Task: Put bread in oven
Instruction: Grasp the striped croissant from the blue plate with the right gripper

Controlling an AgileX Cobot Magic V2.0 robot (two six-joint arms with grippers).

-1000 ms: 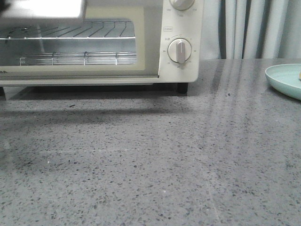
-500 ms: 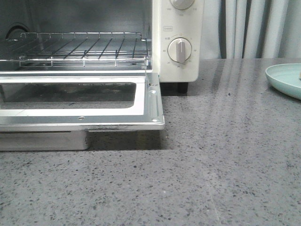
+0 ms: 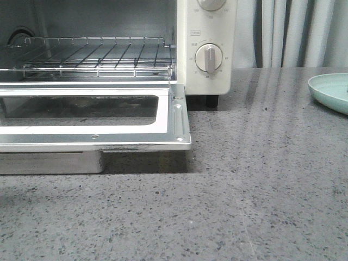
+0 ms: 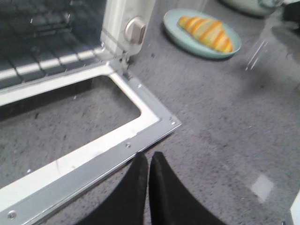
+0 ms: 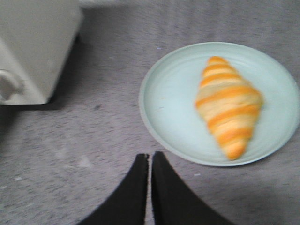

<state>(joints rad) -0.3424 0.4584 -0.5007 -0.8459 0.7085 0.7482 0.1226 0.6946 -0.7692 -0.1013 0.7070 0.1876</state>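
The cream-white oven (image 3: 209, 32) stands at the back left with its glass door (image 3: 174, 122) folded down flat and the wire rack (image 3: 98, 57) bare inside. The striped golden bread (image 5: 228, 105) lies on a pale green plate (image 5: 168, 105); the left wrist view also catches the bread (image 4: 205, 32) on the plate (image 4: 174, 22) beyond the oven. My left gripper (image 4: 148, 155) is shut and empty, just off the front edge of the open door (image 4: 140, 124). My right gripper (image 5: 150, 155) is shut and empty, beside the plate's rim. Neither gripper appears in the front view.
The speckled grey countertop (image 3: 244, 190) spreads in front of the oven. Only the plate's edge (image 3: 329, 92) shows at the far right of the front view. Grey curtains (image 3: 293, 32) hang behind. A timer knob (image 3: 209, 58) sits on the oven's right panel.
The oven door has dropped from nearly closed a second ago to lying fully open; over the last half second the scene is almost unchanged.
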